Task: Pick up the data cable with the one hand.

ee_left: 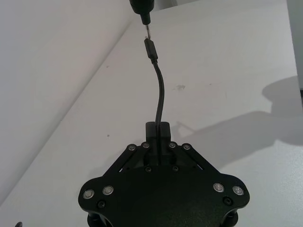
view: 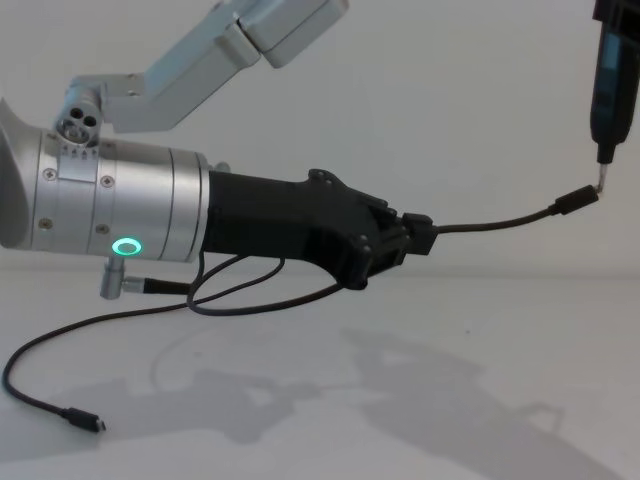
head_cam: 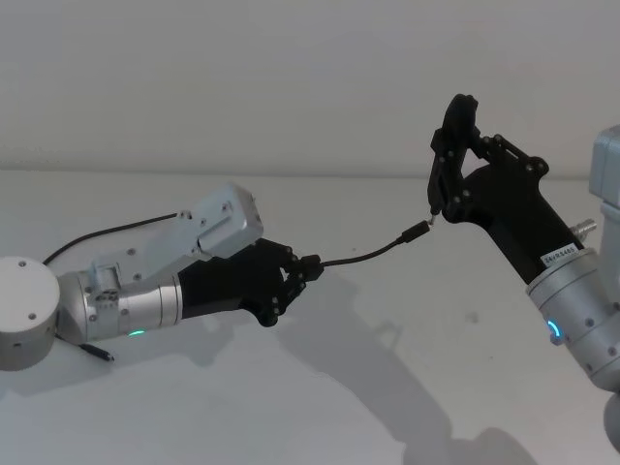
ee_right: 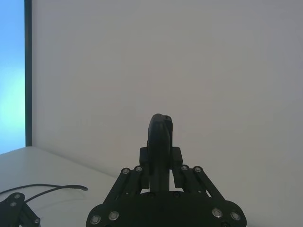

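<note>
- The left gripper (head_cam: 310, 267), black and angular on a silver wrist with a green ring, is raised above the white table (head_cam: 407, 387). Its jaws are clenched on the data cable (head_cam: 363, 256), which they grip partway along its length.
- Ahead of the jaws, the cable arches forward through the air and ends in a small black plug (view: 574, 200) with a short silver tip.
- Behind the jaws, the rest of the cord droops in loops down to the table, and a second plug (view: 82, 421) lies flat on the surface.
- Farther out, at the raised plug, the right gripper (head_cam: 448, 145) stands upright. Its jaws are closed on a black-handled tool, and the lowest point of the tool touches or nearly touches the silver tip.
- Risk, as a judgement: the cord is thin and slippery-looking, so it may slide through the jaws if the trailing length drags. Any move by the right tool could also knock or snag the plug.
</note>
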